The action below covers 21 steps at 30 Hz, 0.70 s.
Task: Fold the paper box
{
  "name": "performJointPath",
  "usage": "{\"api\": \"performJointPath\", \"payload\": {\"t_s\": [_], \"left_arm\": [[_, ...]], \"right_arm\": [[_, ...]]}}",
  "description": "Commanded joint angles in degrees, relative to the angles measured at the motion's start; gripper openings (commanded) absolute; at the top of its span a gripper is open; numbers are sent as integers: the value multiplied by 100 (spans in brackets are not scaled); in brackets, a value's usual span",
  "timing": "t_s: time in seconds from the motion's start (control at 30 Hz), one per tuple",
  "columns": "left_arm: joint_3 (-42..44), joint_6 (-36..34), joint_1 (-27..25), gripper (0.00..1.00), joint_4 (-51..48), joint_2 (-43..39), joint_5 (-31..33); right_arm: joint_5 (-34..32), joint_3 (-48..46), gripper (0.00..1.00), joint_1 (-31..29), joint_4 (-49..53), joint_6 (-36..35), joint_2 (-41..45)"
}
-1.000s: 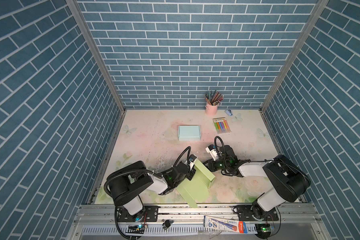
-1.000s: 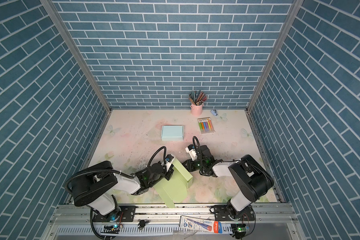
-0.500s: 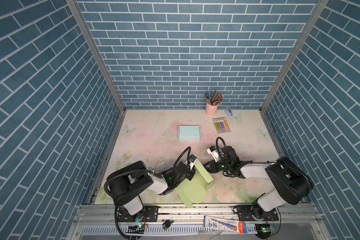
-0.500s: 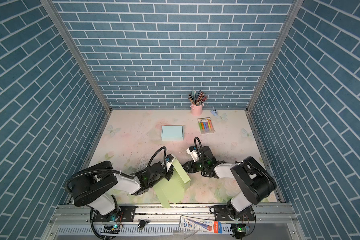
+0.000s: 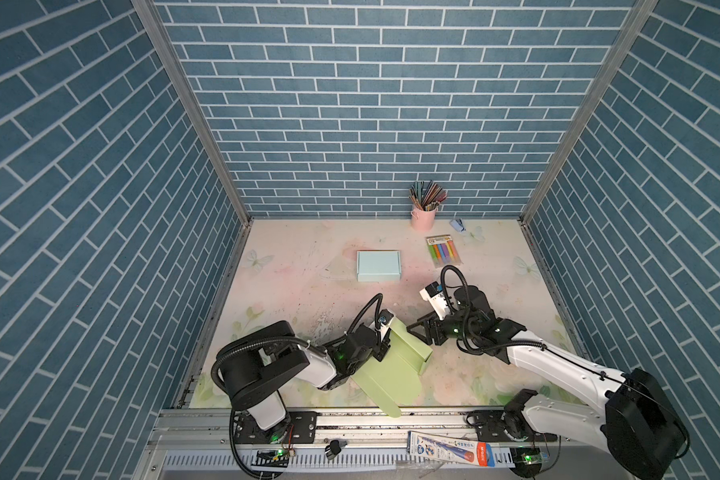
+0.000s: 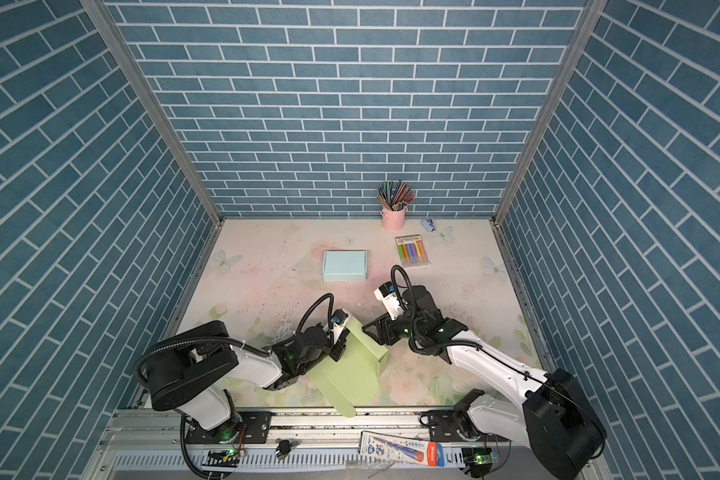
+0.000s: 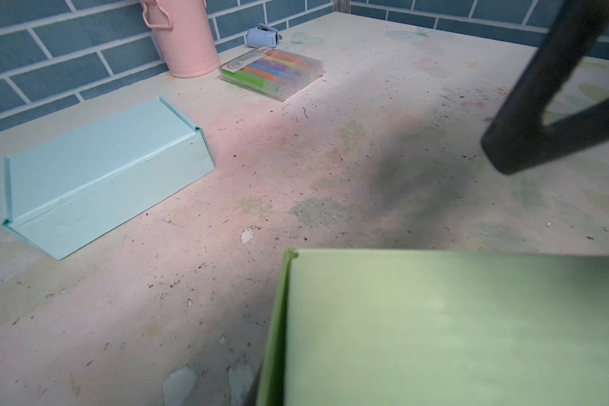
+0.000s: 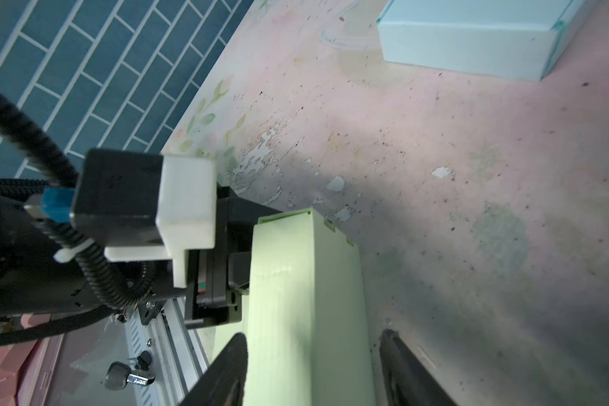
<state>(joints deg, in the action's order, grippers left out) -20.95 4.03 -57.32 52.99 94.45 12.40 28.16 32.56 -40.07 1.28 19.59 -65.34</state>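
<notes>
Your pale green part-folded paper box [image 5: 391, 374] sits at the table [image 5: 300, 270] front edge, one flap overhanging. R gripper [image 5: 418, 332] jaws wide, just beside its raised wall. L gripper [image 5: 383, 347] is against its left side, jaws hidden, can't tell. Pink metal pail [image 5: 423, 218] at the back edge holds colour pencils [image 5: 427, 195]. Bare tabletop betw. green box & closed light blue box [image 5: 378, 266].

Count: 2 paper boxes: 1 green box [image 5: 391, 374], 1 light-blue box [image 5: 378, 266]. 1 pink cup [image 5: 423, 218] of pencils, too many to count. 1 marker pack [image 5: 443, 251], marker count unclear. 1 small blue object [image 5: 458, 225]. Front rail: 1 printed packet [image 5: 449, 448], 1 black key [image 5: 334, 446].
</notes>
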Motion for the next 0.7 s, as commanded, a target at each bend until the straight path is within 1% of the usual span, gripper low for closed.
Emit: {"api": "performJointPath", "payload": {"t_s": [0.0, 0.07, 0.2, 0.3, 0.37, 0.43, 0.53, 0.6, 0.67], "left_arm": [[46, 4, -27, 22, 18, -63, 25], [58, 13, -32, 22, 35, -74, 34], [56, 27, -47, 22, 31, -76, 43], [60, 13, -59, 21, 12, -102, 30], [32, 12, -75, 14, -46, -157, -30], [0, -3, -123, 10, -124, -209, -71], [-36, -27, -186, 10, -206, -252, 5], [12, -9, -184, 10, -124, -246, 59], [60, 14, -176, 10, -32, -226, 84]], "right_arm": [[-357, 65, 64, -244, 358, -290, 59], [-563, 135, 64, -354, 482, -342, -4], [-764, 257, 63, -468, 586, -416, -110], [-777, 310, 59, -518, 589, -440, -222], [-549, 308, 56, -517, 499, -394, -283], [-158, 258, 53, -518, 295, -255, -299], [382, 60, 51, -516, -176, 112, -311], [511, -26, 50, -519, -369, 269, -370], [484, -55, 49, -519, -392, 291, -426]]}}
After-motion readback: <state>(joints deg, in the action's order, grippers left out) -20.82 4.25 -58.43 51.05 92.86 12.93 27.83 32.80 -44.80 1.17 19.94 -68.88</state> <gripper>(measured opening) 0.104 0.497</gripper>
